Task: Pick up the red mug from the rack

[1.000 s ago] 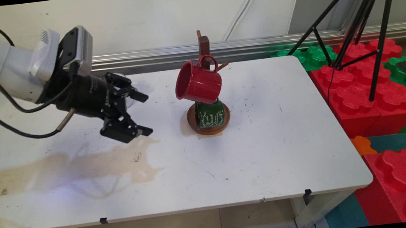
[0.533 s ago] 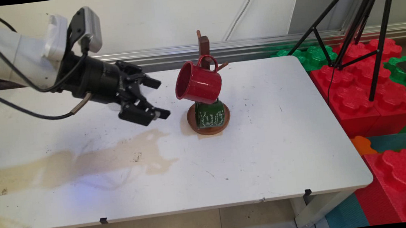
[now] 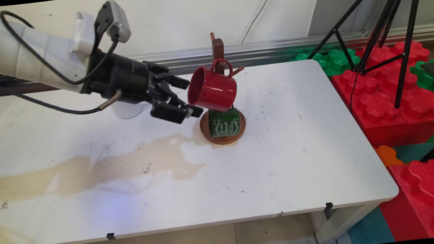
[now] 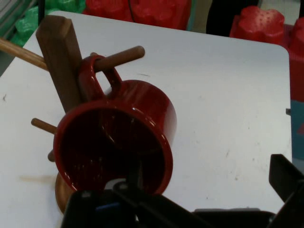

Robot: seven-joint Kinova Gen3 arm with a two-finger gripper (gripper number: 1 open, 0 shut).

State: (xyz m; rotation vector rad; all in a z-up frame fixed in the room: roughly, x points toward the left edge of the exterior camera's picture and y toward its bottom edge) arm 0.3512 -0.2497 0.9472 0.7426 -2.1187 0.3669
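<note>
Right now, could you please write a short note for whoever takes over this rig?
Hand: open, empty, level with the mouth of the red mug, one finger above the rim, one below.
Red mug: hangs by its handle on a peg of the wooden mug tree.
Green mug: hangs lower on the same tree.
White cup: on the table, behind the hand.
Nothing gripped yet.

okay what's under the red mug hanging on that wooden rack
A green mug with white lettering sits below the red mug, over the wooden rack's round base. The red mug covers its top, so how it's supported can't be seen.
</note>
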